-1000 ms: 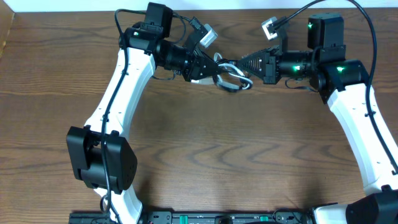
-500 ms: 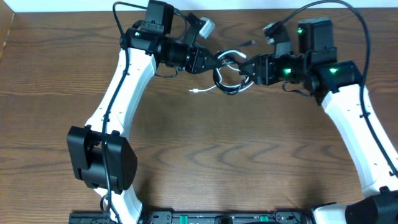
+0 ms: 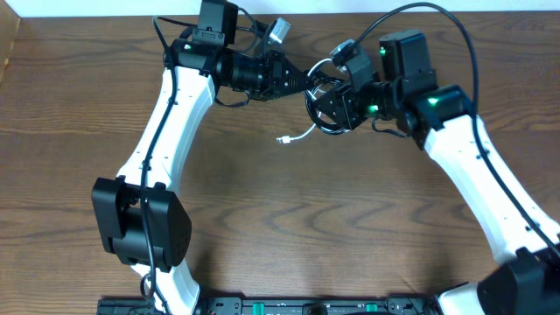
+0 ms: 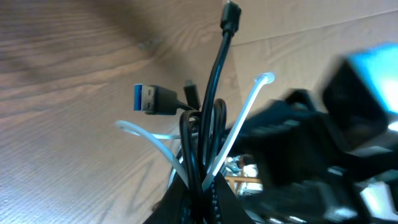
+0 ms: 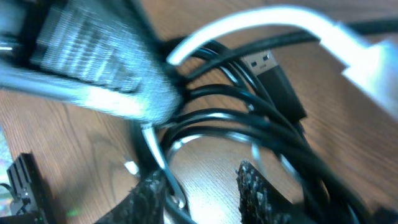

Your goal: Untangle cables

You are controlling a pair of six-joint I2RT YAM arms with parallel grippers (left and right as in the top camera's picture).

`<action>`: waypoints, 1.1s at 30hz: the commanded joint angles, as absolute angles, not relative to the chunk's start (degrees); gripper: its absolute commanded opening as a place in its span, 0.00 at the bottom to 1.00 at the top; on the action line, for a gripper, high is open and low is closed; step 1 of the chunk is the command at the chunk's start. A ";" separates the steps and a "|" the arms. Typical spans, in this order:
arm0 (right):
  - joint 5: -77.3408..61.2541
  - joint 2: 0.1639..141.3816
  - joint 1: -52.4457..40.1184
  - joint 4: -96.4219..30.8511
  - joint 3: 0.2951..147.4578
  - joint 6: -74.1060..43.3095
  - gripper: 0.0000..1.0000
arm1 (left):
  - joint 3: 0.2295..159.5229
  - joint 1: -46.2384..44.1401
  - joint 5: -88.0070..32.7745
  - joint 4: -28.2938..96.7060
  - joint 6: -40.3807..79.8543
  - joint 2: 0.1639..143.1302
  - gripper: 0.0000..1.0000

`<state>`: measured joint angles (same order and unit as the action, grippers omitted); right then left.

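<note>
The black cable (image 3: 325,112) and white cable (image 3: 300,135) hang in one tangled coil between my two grippers at the back of the table. My left gripper (image 3: 302,83) is shut on the bundle; the left wrist view shows black and white strands pinched in its jaws (image 4: 202,190), with a blue USB plug (image 4: 151,99), a black plug (image 4: 230,12) and a white end (image 4: 266,78) sticking out beyond. My right gripper (image 3: 339,98) is at the coil's right side. In the right wrist view its fingers (image 5: 202,190) stand apart, with black loops (image 5: 249,118) just ahead and a white strand (image 5: 158,158) against the left finger.
A loose white plug end (image 3: 283,140) hangs above the brown wooden table (image 3: 289,219). The arms' own thicker black wires (image 3: 455,26) arc over the back edge. Both arm bases stand at the front.
My right arm has moved left toward the left gripper, closing in on the coil. The coil has shifted up and bunched. The white plug end has swung out and still hangs above the table.
</note>
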<state>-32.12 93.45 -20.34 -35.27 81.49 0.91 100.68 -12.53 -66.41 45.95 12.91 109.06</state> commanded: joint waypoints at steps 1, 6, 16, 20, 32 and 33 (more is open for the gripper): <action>-33.17 96.25 -21.43 -34.13 82.32 2.46 0.29 | 100.55 -12.45 -71.61 45.76 13.87 108.38 0.07; -34.06 97.54 -21.67 -31.35 82.32 2.39 0.17 | 100.55 -12.45 -71.61 45.93 13.87 108.38 0.07; -24.29 95.74 -20.62 -31.22 82.35 -9.45 0.01 | 100.55 -11.29 -56.58 46.22 13.61 108.38 0.07; -17.65 90.30 -20.45 -33.21 82.35 -12.80 0.01 | 100.55 -11.05 -50.06 46.72 12.23 108.38 0.08; -11.75 80.99 -20.18 -34.17 82.35 -16.67 0.01 | 100.55 -11.11 -50.59 53.28 8.91 108.38 0.08; -12.82 81.41 -20.32 -34.94 82.35 -15.42 0.01 | 100.55 -11.11 -51.09 53.25 9.58 108.38 0.08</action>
<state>-11.92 79.90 -20.71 -33.54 81.80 -16.75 100.66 -11.29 -49.95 52.95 10.22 109.06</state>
